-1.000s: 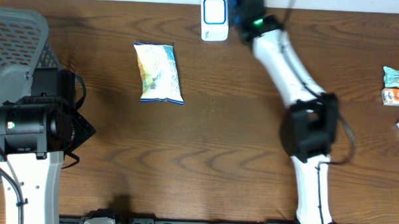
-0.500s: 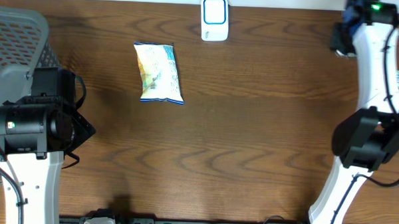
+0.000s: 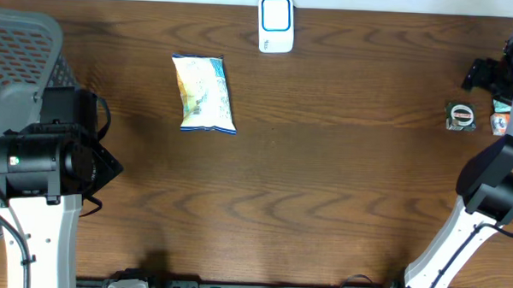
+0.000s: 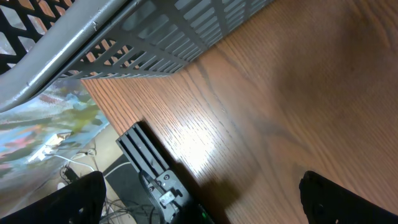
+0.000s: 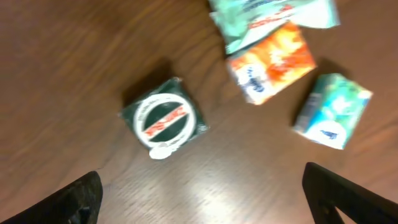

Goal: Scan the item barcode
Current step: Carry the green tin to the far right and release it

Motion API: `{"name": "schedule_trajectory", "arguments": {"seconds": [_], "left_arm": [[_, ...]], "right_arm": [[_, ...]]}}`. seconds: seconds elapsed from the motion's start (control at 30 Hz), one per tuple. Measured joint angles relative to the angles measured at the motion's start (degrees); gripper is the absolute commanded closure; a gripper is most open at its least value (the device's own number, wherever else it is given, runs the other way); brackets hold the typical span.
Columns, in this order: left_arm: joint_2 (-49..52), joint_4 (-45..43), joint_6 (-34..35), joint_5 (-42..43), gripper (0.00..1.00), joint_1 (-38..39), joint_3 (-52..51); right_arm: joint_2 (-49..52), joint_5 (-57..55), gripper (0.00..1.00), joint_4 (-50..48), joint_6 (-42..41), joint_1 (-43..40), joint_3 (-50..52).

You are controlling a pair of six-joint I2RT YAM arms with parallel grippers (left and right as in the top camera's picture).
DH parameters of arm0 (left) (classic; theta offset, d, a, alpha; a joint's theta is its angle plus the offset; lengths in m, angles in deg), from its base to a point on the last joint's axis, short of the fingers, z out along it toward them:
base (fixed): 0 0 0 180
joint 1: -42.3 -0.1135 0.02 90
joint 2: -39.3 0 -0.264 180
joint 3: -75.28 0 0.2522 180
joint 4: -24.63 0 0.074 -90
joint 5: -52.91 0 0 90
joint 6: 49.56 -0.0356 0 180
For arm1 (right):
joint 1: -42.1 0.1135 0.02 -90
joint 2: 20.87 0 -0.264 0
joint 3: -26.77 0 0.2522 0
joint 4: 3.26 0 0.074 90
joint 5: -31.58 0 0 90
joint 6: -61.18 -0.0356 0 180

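Leftward, our left gripper [image 4: 205,202] hangs wide and empty beside the basket [image 3: 21,33], out of the way. We see a snack bag [image 3: 204,93] lying left of the far scanner [image 3: 276,23]. Rightward, our right gripper [image 5: 202,199] hovers, jaws wide, over the green packet [image 5: 165,118] beside other packets [image 5: 273,59], having just released it.

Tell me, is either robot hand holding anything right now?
No, nothing is held. The right gripper is open near the small green packet, which lies loose on the table. The left gripper is open and empty.
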Motion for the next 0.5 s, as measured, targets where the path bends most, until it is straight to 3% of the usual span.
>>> {"name": "schedule_trajectory", "arguments": {"seconds": [0.07,0.13,0.23,0.3,0.5], "left_arm": [[0.0,0.0,0.0,0.0,0.02,0.0,0.0],[0.0,0.0,0.0,0.0,0.02,0.0,0.0],[0.0,0.0,0.0,0.0,0.02,0.0,0.0],[0.0,0.0,0.0,0.0,0.03,0.0,0.0],[0.0,0.0,0.0,0.0,0.03,0.0,0.0]], "right_arm": [[0.0,3.6,0.06,0.0,0.0,-0.1,0.0],[0.0,7.5,0.20,-0.1,0.5,0.2,0.0],[0.1,12.6,0.51,-0.6,1.1,1.1,0.0],[0.1,14.6,0.64,-1.0,1.3,2.0,0.0],[0.7,15.8,0.78,-5.3,-0.4,4.3,1.2]]}}
